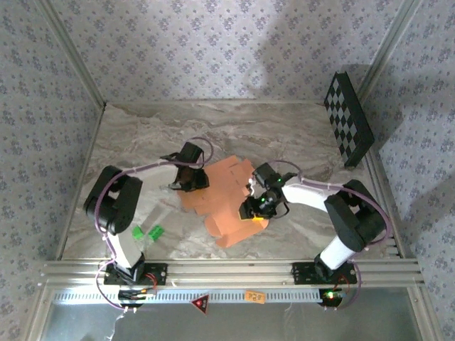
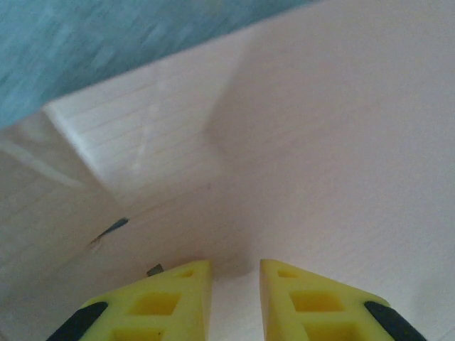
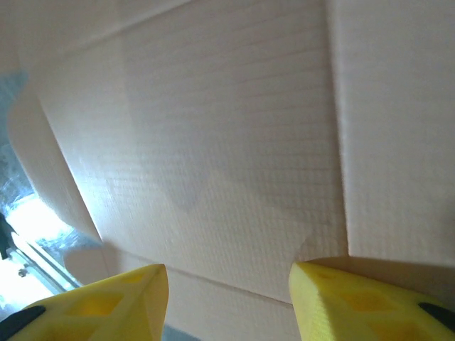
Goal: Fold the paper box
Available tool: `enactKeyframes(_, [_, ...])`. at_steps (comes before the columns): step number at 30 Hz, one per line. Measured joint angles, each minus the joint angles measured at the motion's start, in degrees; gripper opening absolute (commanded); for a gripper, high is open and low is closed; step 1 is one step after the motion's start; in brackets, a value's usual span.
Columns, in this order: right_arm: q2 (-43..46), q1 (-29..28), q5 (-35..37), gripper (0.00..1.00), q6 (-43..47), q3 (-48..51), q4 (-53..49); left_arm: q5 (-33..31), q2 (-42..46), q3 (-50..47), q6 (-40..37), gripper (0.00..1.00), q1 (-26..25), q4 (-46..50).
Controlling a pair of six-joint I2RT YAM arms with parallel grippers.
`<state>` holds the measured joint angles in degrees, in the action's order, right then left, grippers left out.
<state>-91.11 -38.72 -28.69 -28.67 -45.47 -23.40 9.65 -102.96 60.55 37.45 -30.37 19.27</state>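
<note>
The salmon-orange paper box (image 1: 222, 195) lies unfolded in the middle of the marble table, between the two arms. My left gripper (image 1: 187, 177) is at its left edge. In the left wrist view the yellow fingers (image 2: 178, 291) stand close together, and the paper box (image 2: 313, 142) lies beneath the narrow, empty gap of the left gripper (image 2: 236, 268). My right gripper (image 1: 251, 207) is over the box's right side. Its jaws are wide apart in the right wrist view, where the right gripper (image 3: 229, 273) faces a creased panel of the box (image 3: 227, 142) and the right fingertip (image 3: 313, 277) touches a flap edge.
Two small green pieces (image 1: 148, 232) lie near the left arm's base. A black-and-white checkerboard panel (image 1: 348, 119) leans at the back right. Patterned walls close in the table on three sides, and an aluminium rail (image 1: 227, 271) runs along the near edge.
</note>
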Motion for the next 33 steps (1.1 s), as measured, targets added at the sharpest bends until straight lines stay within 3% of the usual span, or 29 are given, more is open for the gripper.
enactKeyframes(4, [0.9, -4.9, 0.9, 0.53, -5.4, 1.0, 3.4, 1.9, -6.3, 7.9, -1.5, 0.26, -0.9, 0.1])
enactKeyframes(8, [2.3, -5.9, 2.7, 0.53, -8.4, 1.1, 4.3, 3.9, -10.7, 14.0, -2.4, 0.26, -3.0, 0.3])
enactKeyframes(14, [7.1, -2.4, 5.4, 0.54, -8.4, -1.5, 1.0, 4.4, -8.9, 15.7, -3.7, 0.37, -4.2, 2.8])
enactKeyframes(21, [7.4, 6.7, 5.3, 0.54, -5.3, -6.8, 0.3, 3.1, 1.8, 10.8, -3.6, 0.40, -2.6, 3.2])
enactKeyframes(26, [0.0, 12.1, 3.4, 0.54, -2.9, -12.3, 1.0, 3.4, 2.4, 7.1, -3.1, 0.36, -0.4, 3.1])
enactKeyframes(33, [-11.9, 13.8, 0.2, 0.53, 0.1, -18.7, 1.3, 4.3, -0.7, 5.7, -3.2, 0.33, 1.6, 3.2])
